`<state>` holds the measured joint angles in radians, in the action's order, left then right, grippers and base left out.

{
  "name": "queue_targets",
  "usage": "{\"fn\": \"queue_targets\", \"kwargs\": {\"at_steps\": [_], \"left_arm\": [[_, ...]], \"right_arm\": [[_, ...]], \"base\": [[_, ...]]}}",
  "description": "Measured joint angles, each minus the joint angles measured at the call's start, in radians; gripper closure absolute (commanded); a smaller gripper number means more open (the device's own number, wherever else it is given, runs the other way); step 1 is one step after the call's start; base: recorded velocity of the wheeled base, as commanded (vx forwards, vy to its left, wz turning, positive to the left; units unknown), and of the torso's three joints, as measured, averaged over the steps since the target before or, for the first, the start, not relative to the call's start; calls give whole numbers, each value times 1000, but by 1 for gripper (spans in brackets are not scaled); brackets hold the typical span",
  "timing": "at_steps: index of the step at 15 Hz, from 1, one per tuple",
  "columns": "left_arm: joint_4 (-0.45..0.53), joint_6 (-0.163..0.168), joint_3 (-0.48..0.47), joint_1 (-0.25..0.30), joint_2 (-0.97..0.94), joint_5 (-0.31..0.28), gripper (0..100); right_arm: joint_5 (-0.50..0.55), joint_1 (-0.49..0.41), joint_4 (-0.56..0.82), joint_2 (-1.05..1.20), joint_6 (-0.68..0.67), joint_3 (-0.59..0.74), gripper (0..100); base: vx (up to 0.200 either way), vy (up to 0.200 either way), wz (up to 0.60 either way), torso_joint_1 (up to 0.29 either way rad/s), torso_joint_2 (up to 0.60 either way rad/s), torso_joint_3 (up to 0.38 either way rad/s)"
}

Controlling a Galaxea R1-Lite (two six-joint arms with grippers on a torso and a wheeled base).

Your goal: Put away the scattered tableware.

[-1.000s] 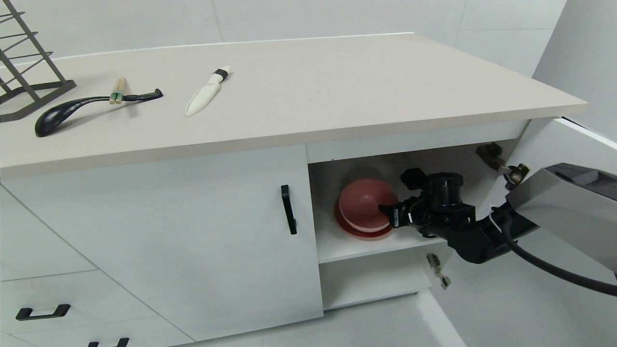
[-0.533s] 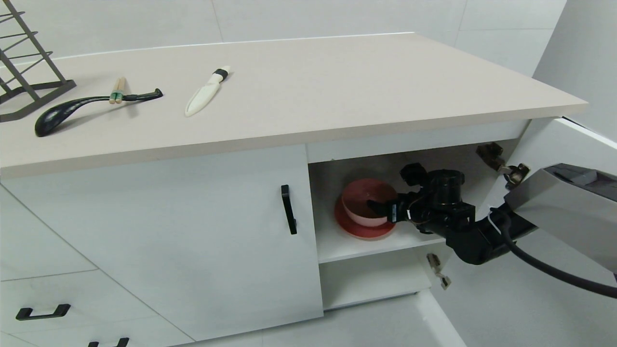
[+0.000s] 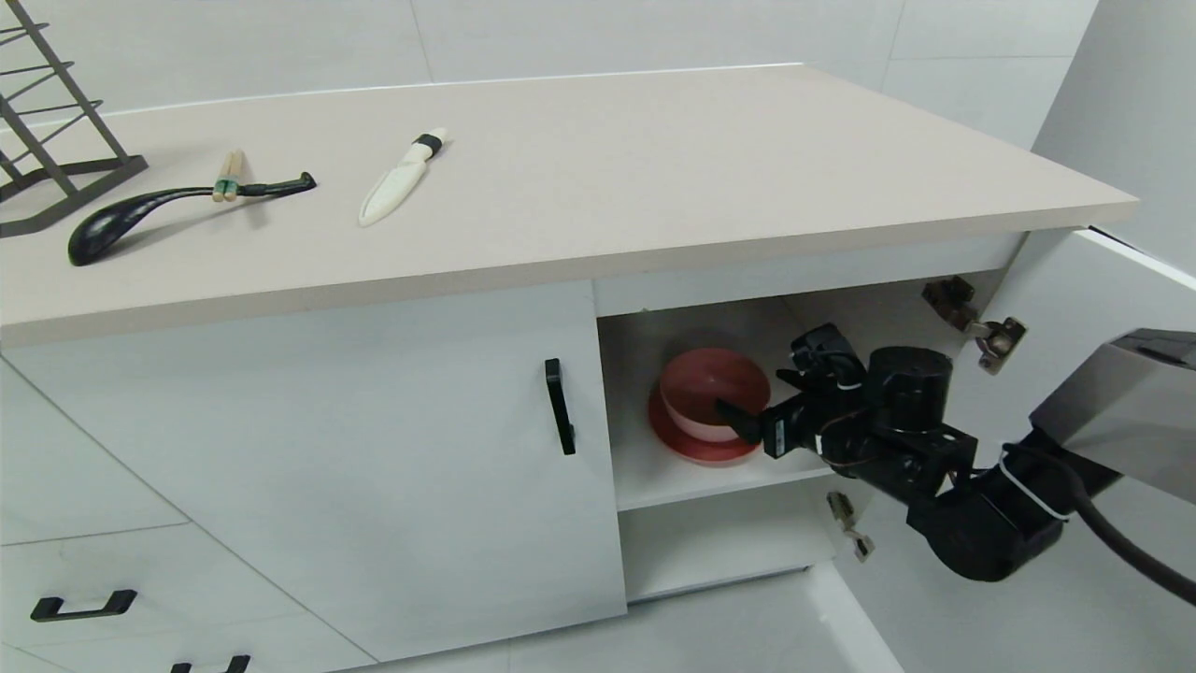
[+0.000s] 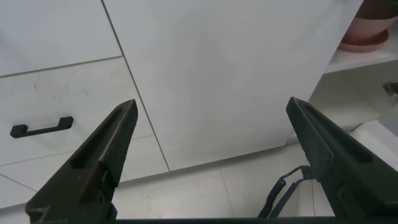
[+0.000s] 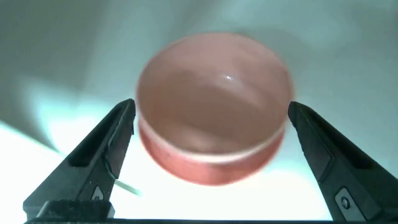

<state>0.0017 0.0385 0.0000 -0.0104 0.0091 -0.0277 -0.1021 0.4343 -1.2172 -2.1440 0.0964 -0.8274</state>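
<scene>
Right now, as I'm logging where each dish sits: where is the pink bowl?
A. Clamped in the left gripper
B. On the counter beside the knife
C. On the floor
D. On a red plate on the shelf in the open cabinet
D: the pink bowl rests on the red plate on the cabinet shelf, and the right gripper is open in front of it.

Right tool [image 5: 211, 111] now clear of bowl [image 3: 712, 388]

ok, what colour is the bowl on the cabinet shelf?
Pinkish red bowl, on a deeper red plate. It shows best in the head view.
</scene>
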Motion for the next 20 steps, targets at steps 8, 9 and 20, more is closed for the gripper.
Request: {"fn": "queue_targets", "kwargs": {"at_steps": [8,9,20], "left_arm": [[0,-2,0,0,0,0,0],[0,-2,0,0,0,0,0],[0,-19,0,5,-6,0,0]], "right_arm": [[0,76,-206,299,50,461,0],[0,79,-208,346,50,506,0],[45,-89,39,856,16,823,0]], "base": [[0,0,0,0,0,0],[0,0,0,0,0,0],[0,0,0,0,0,0]]}}
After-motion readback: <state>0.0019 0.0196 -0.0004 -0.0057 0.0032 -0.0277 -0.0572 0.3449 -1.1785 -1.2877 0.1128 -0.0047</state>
